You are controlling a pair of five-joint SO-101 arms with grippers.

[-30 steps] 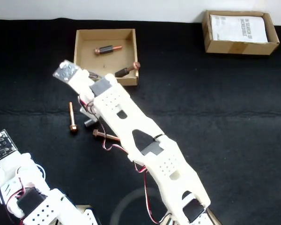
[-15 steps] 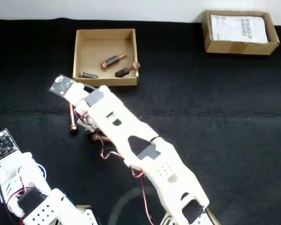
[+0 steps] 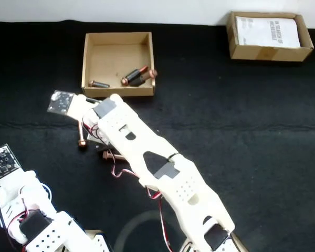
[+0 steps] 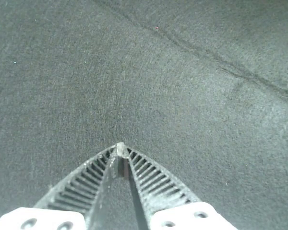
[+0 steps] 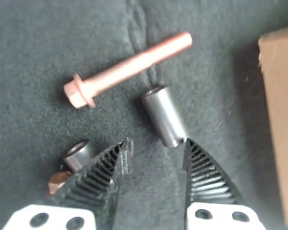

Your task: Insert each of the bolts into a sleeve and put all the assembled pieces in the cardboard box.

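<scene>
Right gripper (image 5: 156, 143) sat just outside the cardboard box (image 3: 85, 63), jaws about half open, gripping nothing. A bare sleeve (image 5: 164, 115) lay just beside one fingertip, with a loose bolt (image 5: 127, 69) next to it. Assembled pieces (image 3: 135, 77) lay inside the box. Left gripper (image 4: 120, 149) was well apart from the box, jaws closed and empty. Second box (image 3: 236, 50), well apart from the cardboard box, held a printed sheet (image 3: 266, 31); its text was too small to read.
</scene>
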